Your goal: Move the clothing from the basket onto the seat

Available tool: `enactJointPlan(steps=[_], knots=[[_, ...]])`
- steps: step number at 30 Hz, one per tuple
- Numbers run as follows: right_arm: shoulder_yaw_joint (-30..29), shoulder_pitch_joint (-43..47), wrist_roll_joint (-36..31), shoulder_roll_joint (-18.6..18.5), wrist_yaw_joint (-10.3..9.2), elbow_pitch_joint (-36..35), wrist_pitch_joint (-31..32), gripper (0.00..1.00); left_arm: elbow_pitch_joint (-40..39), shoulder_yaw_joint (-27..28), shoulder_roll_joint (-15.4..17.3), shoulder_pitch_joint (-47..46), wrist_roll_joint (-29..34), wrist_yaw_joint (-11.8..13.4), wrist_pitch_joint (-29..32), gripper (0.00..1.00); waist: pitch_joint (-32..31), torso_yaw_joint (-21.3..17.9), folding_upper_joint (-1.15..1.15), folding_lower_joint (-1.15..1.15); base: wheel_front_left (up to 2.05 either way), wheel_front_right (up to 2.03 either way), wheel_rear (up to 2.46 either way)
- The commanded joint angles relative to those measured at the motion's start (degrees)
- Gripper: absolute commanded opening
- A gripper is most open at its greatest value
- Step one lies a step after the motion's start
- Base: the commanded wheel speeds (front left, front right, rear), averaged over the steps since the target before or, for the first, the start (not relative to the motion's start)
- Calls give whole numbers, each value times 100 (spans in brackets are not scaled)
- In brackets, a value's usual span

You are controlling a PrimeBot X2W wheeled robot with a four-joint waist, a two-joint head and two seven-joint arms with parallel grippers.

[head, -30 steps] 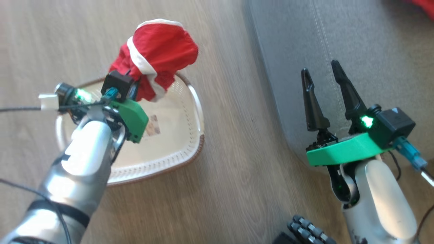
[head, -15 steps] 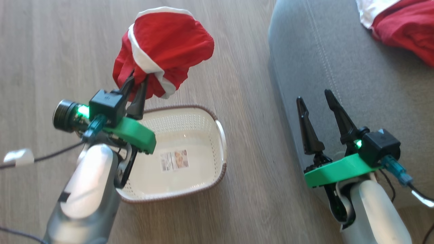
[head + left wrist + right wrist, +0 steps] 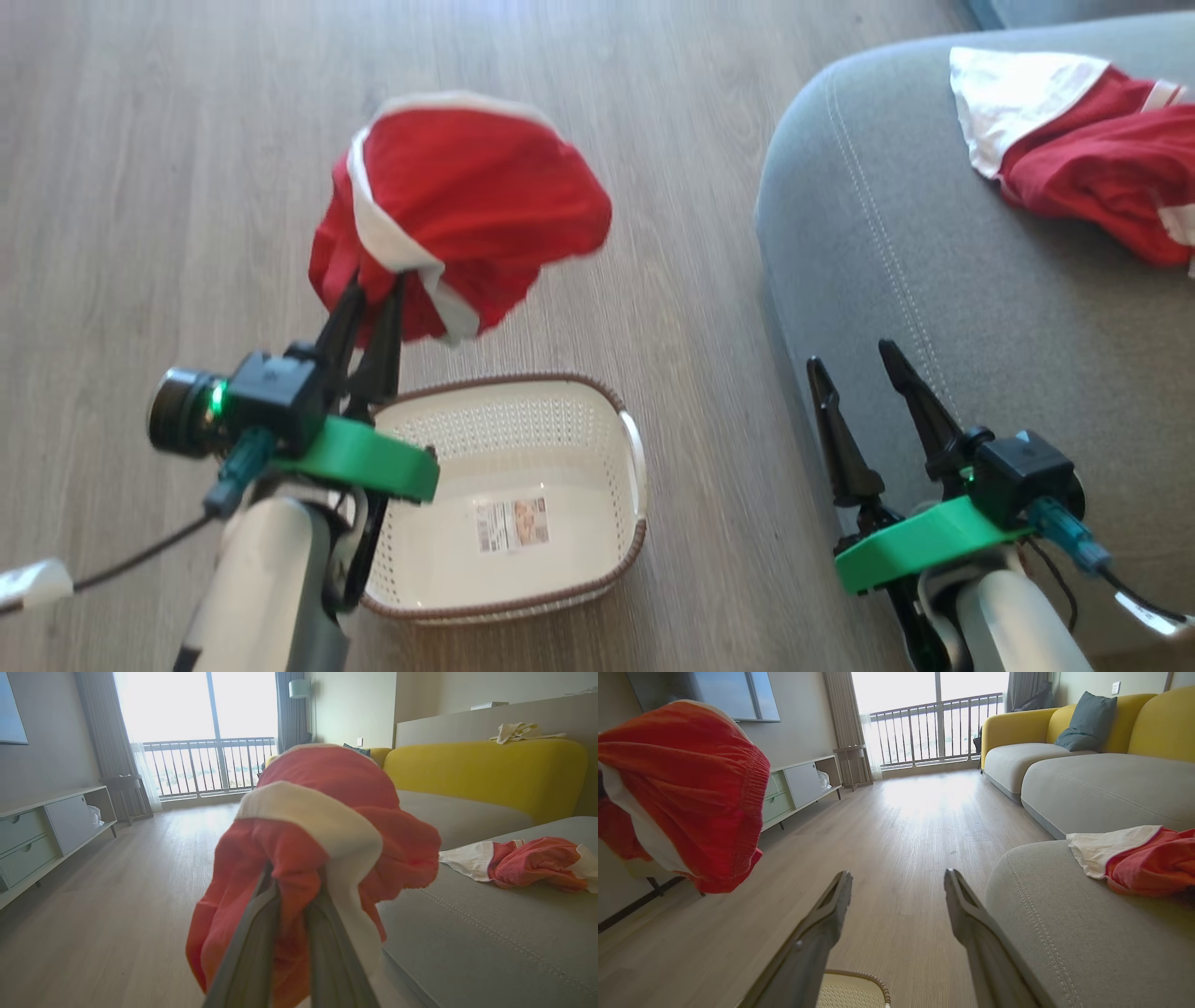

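As the head view is showing, your left pincer (image 3: 375, 291) is gripping one red garment (image 3: 467, 205) clear of the empty basket (image 3: 523, 425); your right pincer (image 3: 849, 357) is gaping. Both wrist views are showing the other garment (image 3: 537, 863) lying on the seat (image 3: 490, 933), so one placement is remaining.

No text can be read.
The basket (image 3: 523, 431) bears a printed label (image 3: 512, 525) on its base, near the robot; its print is too blurred to read.
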Motion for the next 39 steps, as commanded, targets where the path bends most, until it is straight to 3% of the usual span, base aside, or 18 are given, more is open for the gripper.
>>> enactJointPlan(steps=[1,13,22,28,33,39], knots=[[135,-82,9,-21,-1,-177,-37,100,-280,222,17,-130,42,-13,-54,0,-123,36,0,1,0,0,0],[138,66,45,-23,-1,-170,-37,100,-574,-429,-131,377,416,-342,-54,0,-281,58,0,1,0,0,0],[58,101,58,-22,-1,-224,-37,100,-832,-650,-176,437,428,-387,-54,0,-236,85,0,1,0,0,0],[47,94,53,-22,-1,-237,-37,100,-1582,-445,-198,301,207,-264,-54,0,-192,100,0,1,0,0,0],[62,69,49,-21,-1,-227,-37,100,-2169,-459,-205,257,228,-314,-54,0,-164,102,0,1,0,0,0],[105,37,68,-21,-1,-207,-37,100,-1995,-682,-207,390,269,-451,-54,0,-149,85,0,1,0,0,0]])
